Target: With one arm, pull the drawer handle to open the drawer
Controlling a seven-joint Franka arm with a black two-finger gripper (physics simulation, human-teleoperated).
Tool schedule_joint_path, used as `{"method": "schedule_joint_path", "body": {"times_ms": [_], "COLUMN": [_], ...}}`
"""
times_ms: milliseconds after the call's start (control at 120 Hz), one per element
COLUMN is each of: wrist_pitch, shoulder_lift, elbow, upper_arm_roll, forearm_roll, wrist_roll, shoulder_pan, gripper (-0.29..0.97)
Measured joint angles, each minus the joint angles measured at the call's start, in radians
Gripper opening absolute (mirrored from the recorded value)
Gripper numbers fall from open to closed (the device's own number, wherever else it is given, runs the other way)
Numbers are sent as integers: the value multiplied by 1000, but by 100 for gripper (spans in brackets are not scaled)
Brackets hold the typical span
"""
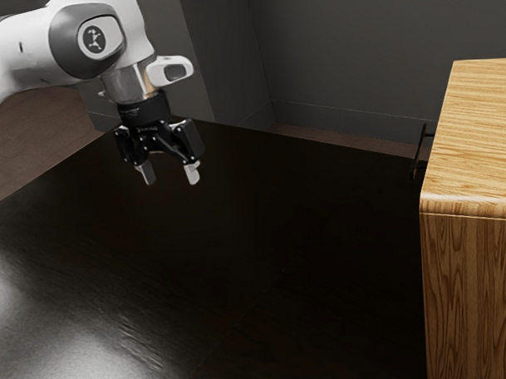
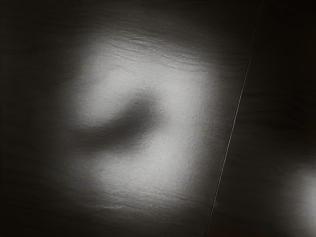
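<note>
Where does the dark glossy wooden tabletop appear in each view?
Exterior view: dark glossy wooden tabletop spreads below the black two-finger hand, toward the light wooden cabinet.
Wrist view: tabletop lies under the hand, glare-lit.
Shared landmark: its thin seam, probably the faint line.

A dark, glossy worktop [image 2: 39, 197] is lying under the camera and catching a broad pale glare [image 2: 148, 168]. A curved dark shadow [image 2: 128, 123] is sitting inside that glare. A thin straight seam [image 2: 237, 108] is running just beside it, and a smaller bright patch [image 2: 307, 197] is glowing beyond the seam.

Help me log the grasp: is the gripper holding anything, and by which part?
Nothing is held; the gripper hangs open, far from the drawer handle.
</note>
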Motion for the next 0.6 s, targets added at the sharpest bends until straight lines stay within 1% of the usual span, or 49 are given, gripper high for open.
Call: {"method": "schedule_joint_path", "body": {"times_ms": [200, 283, 408, 483, 600], "wrist_pitch": [7, -2, 27, 54, 104], "shoulder_lift": [2, -87, -144, -146, -111], "elbow": [7, 53, 74, 75, 64], "upper_arm_roll": [4, 9, 2, 3, 8], "forearm_roll": [-14, -16, -21, -22, -18], "wrist_roll": [47, 77, 141, 173, 216], "shoulder_pan": [3, 2, -10, -16, 3], "gripper": [68, 68, 68, 68, 68]}}
